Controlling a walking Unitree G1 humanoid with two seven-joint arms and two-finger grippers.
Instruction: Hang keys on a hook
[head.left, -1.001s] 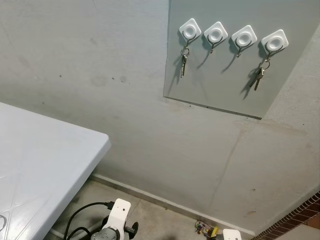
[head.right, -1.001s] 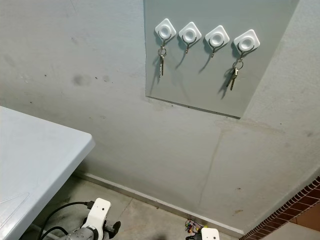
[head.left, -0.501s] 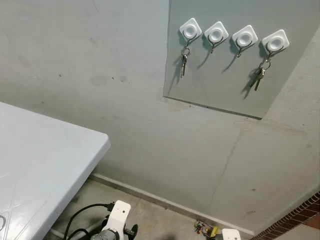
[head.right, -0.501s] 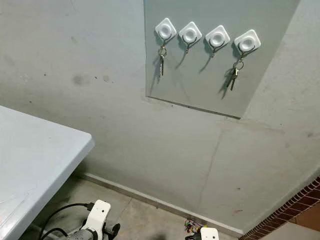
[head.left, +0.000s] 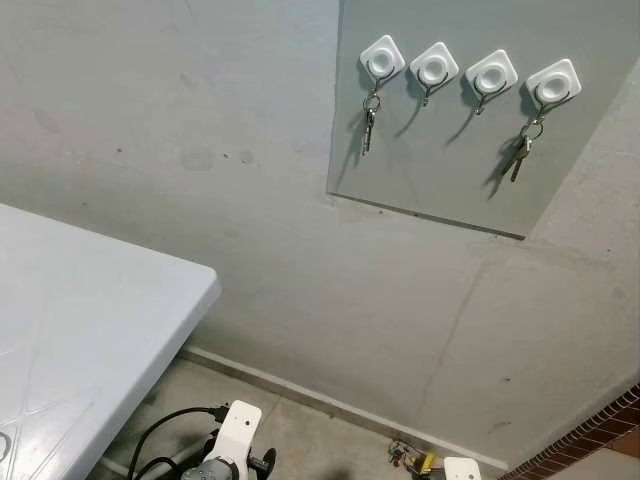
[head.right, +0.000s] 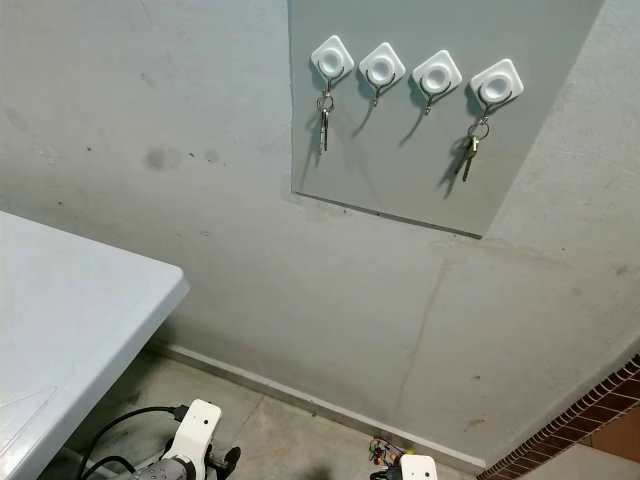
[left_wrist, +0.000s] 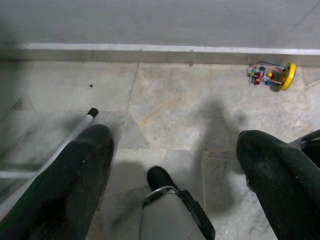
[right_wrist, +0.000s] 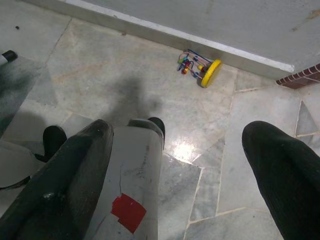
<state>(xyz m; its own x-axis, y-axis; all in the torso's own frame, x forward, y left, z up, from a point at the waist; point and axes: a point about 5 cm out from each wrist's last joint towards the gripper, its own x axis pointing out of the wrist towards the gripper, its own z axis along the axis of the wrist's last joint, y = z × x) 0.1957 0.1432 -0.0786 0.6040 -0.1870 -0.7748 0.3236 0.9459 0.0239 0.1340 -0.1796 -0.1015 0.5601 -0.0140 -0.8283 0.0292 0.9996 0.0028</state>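
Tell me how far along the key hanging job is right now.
Two of the four white diamond-shaped wall hooks already carry keys: the leftmost hook holds a silver key set, and the rightmost hook holds another bunch. The two middle hooks are bare. Nothing is in hand: the left gripper and right gripper hang open above the floor.

Even, soft daylight fills the head views, sharp throughout. The hooks (head.left: 432, 67) and hanging keys (head.left: 368, 125) cast faint shadows down and to the left on the grey panel (head.left: 440, 170). The wrist views are dimmer; a glare patch shines on the floor tiles (right_wrist: 182, 150), and the near black fingers (left_wrist: 75, 185) are blurred and bulge at the edges.
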